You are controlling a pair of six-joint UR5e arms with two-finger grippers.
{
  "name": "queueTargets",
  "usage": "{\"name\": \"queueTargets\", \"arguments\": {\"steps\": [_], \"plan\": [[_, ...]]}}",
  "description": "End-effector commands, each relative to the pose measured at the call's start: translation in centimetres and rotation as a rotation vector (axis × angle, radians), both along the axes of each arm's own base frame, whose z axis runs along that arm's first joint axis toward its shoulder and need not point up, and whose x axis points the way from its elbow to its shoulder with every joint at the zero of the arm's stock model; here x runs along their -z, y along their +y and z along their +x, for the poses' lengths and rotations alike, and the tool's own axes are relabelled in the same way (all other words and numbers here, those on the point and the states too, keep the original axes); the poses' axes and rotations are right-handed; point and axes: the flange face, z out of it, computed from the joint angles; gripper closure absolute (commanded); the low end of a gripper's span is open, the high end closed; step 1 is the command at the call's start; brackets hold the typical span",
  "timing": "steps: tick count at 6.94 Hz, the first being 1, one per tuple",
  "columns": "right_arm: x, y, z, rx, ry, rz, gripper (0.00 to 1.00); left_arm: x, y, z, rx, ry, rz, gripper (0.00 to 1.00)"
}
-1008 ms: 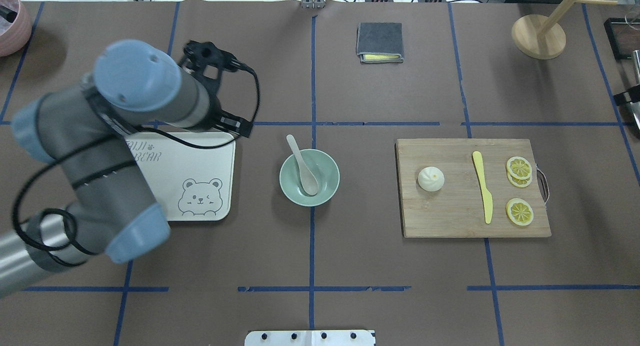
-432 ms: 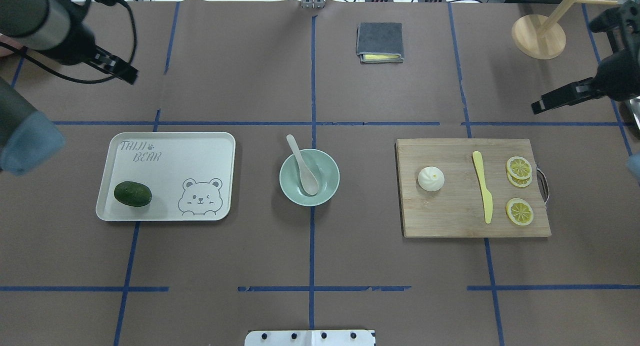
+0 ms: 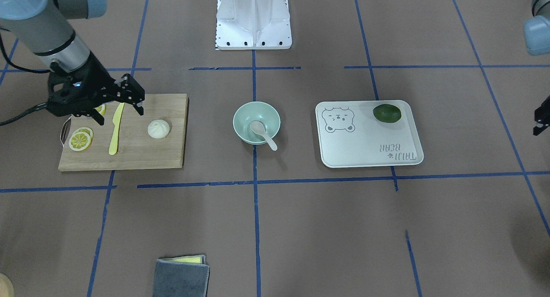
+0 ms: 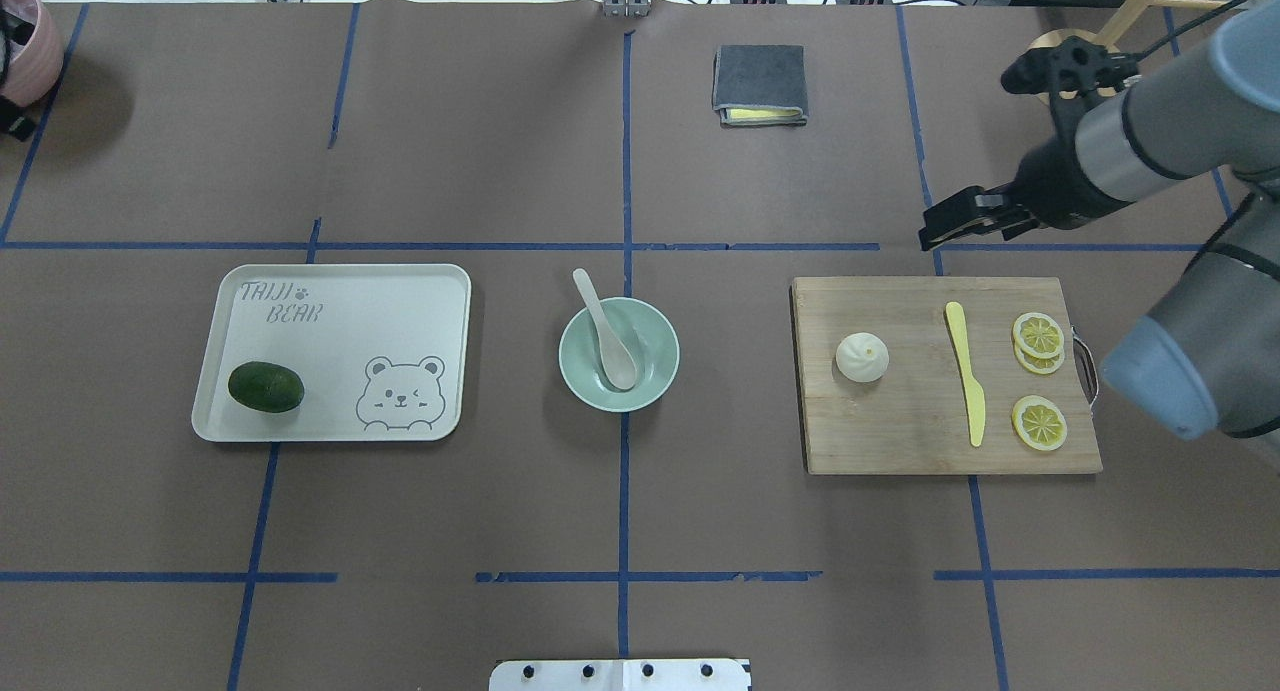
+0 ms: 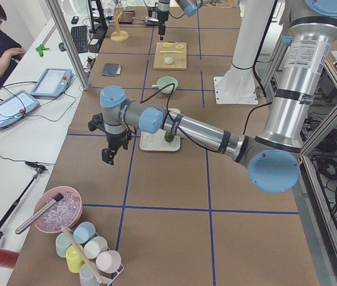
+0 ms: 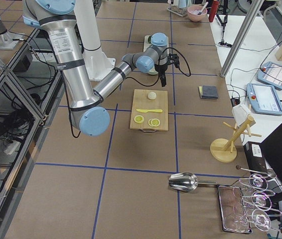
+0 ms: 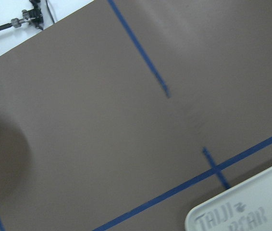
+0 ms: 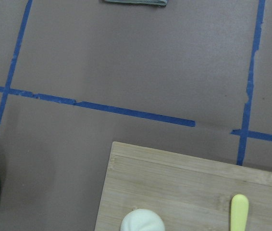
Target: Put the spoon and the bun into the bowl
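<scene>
Brown-papered bench [image 4: 500, 521]: at right, a rectangular wooden cutting board [image 4: 900, 441], the right hand [image 4: 945, 229] hanging spread open above its upper edge; the left hand [image 5: 108, 156] is in view, its grip open. At centre, the round mint-green bowl [image 4: 662, 371] holds the off-white plastic spoon [image 4: 608, 336]; the white pleated bun [image 4: 861, 357] lies on the board's left part.

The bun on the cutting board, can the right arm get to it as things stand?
Probably yes. The right claw hangs near the far edge of the board, and the bun sits apart from the knife with nothing over it.
</scene>
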Motion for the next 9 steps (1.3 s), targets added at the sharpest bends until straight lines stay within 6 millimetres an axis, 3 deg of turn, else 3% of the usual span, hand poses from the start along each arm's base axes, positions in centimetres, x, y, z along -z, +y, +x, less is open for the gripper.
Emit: {"name": "queueTargets", "arguments": {"steps": [1,2,5,7,8,9], "plan": [[2.7,3.2,-3.7,-0.021,0.011,-0.006,0.00,-7.6,5.8,-4.4,0.034,0.025,-0.127,0.00],[1.8,4.3,-5.1,-0.018,0.042,0.014,0.00,-9.8,8.3,-7.1,0.088,0.052,-0.168,0.00],[-0.6,6.6,-9.2,-0.025,0.123,0.037,0.02,-9.5,8.8,-7.5,0.101,0.073,-0.175,0.00],[-4.1,5.0,-11.2,-0.032,0.155,0.037,0.13,-9.1,8.7,-7.4,0.099,0.075,-0.166,0.00],[-6.3,4.4,-12.1,-0.033,0.099,0.072,0.13,-9.0,8.7,-7.4,0.099,0.075,-0.165,0.00],[-7.2,4.5,-11.9,-0.034,0.094,0.074,0.16,-8.8,8.6,-7.4,0.099,0.075,-0.160,0.00]]}}
